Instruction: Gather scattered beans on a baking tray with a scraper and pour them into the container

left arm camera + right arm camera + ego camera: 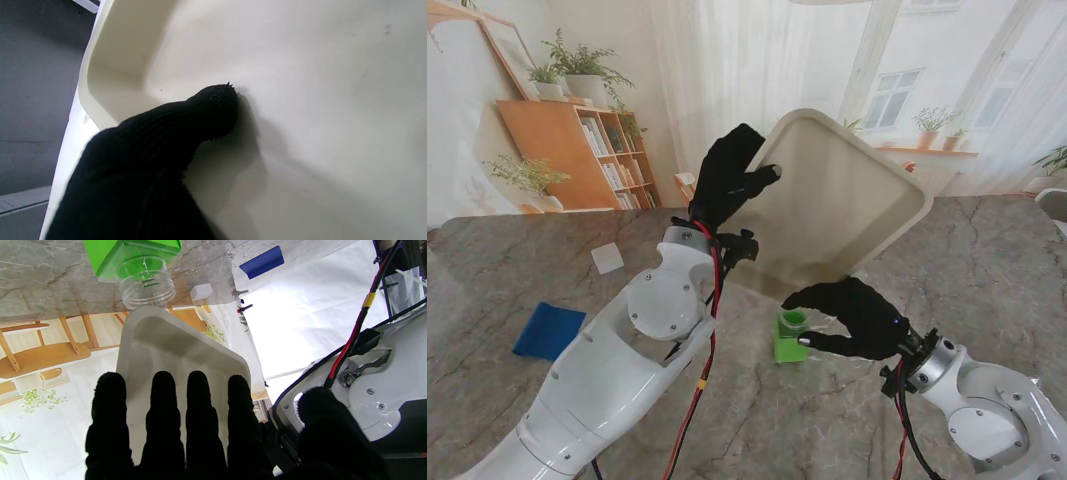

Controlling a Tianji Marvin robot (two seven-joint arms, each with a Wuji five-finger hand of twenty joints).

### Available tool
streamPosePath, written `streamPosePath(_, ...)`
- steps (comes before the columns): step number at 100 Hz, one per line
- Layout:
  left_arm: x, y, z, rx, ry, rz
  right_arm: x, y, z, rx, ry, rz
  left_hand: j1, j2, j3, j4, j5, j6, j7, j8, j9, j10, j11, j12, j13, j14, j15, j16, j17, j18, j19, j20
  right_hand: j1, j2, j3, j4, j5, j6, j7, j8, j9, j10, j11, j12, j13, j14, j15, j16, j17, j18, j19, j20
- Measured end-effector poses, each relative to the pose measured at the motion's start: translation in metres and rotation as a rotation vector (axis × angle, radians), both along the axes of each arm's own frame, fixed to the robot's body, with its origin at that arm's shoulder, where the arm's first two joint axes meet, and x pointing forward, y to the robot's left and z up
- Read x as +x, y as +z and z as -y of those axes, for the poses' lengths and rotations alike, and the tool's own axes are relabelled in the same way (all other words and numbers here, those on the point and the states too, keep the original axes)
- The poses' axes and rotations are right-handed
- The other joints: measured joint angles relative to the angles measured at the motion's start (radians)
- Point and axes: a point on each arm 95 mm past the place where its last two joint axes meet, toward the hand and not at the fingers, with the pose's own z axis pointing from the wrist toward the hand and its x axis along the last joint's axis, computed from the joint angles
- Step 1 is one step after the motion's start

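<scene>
Left hand: fingers pinching the tilted baking tray.
Right hand: fingers spread, apparently holding nothing, just beside the container.

The baking tray is a cream-white, rounded-corner tray with a shallow raised rim, lifted off the desk and tilted steeply, its lowest corner pointing down right over the mouth of the container; its inner face looks bare in the wrist views. The container is a clear, threaded-neck jar seated upright in a bright green block holder on the desk, with green showing through its wall. The scraper is a flat blue piece lying on the desk well to the left, apart from the tray.
</scene>
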Motion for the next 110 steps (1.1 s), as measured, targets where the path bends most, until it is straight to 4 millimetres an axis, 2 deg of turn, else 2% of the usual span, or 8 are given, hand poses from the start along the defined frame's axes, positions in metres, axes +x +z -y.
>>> streamPosePath(68,-0.001,0.009,-0.005,0.038,0.044,-0.041,-0.002,0.001,-0.004,0.013,0.005,0.010,0.000,0.000,0.000,0.000,0.000,0.000,0.000,0.000,0.000,0.000,0.000,0.000,0.000,0.000,-0.004,-0.001,0.000,-0.005,-0.001,0.000,0.000,0.000,0.000,0.000,0.000,0.000,0.000,0.000,0.000,0.000,0.000,0.000,0.000,0.000,0.000,0.000,0.000,-0.036,0.000,0.000)
streamPosePath(87,0.008,0.013,-0.008,0.039,0.072,-0.080,-0.002,0.002,-0.006,0.024,0.004,0.019,0.000,0.000,0.002,-0.001,0.000,0.000,0.000,0.000,0.000,0.000,0.000,0.000,0.001,0.000,-0.004,-0.001,0.003,-0.007,-0.001,0.000,0.000,0.000,0.000,0.000,0.000,0.000,0.000,0.000,0.000,0.000,0.000,0.000,0.000,0.000,0.000,0.000,-0.015,-0.052,-0.008,0.000)
streamPosePath(110,0.031,0.013,-0.013,0.031,0.116,-0.138,0.000,0.005,-0.007,0.034,-0.003,0.032,0.000,0.004,0.008,-0.004,0.000,0.000,0.000,0.000,0.000,0.002,0.000,0.000,0.012,-0.006,0.005,-0.002,0.032,-0.014,-0.001,0.000,0.000,0.000,0.000,0.000,0.000,0.000,0.000,0.000,0.000,0.000,0.000,0.000,0.000,0.000,0.000,0.000,-0.030,-0.052,-0.072,0.000)
